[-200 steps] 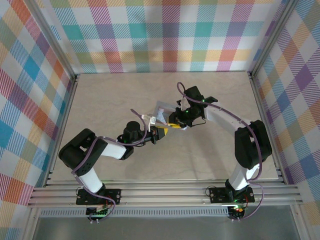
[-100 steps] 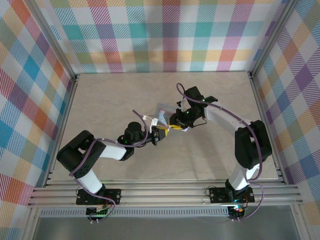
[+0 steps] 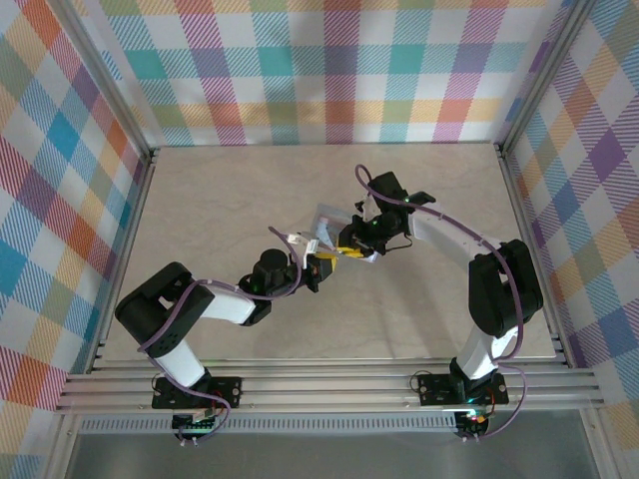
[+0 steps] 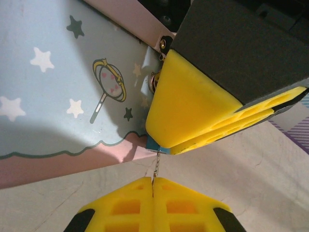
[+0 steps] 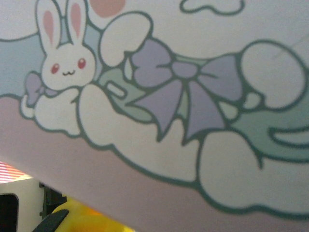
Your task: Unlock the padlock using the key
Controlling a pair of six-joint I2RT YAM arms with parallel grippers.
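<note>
Black-and-white arms (image 3: pixel 449 236); purple cables (image 3: pixel 358 177); yellow ribbed finger pads (image 4: pixel 126 209); green LEDs.

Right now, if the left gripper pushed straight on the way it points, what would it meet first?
Most likely the padlock: the left gripper, shut on the thin key, points at its blue body, seemingly pinched in the right gripper. The tin lies just beyond; depth is unclear.

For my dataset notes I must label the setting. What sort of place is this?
Probably a lab robot test cell: plaid walls on a metal frame enclose a beige table, and two robot arms are bolted to rails at its near edge.
</note>
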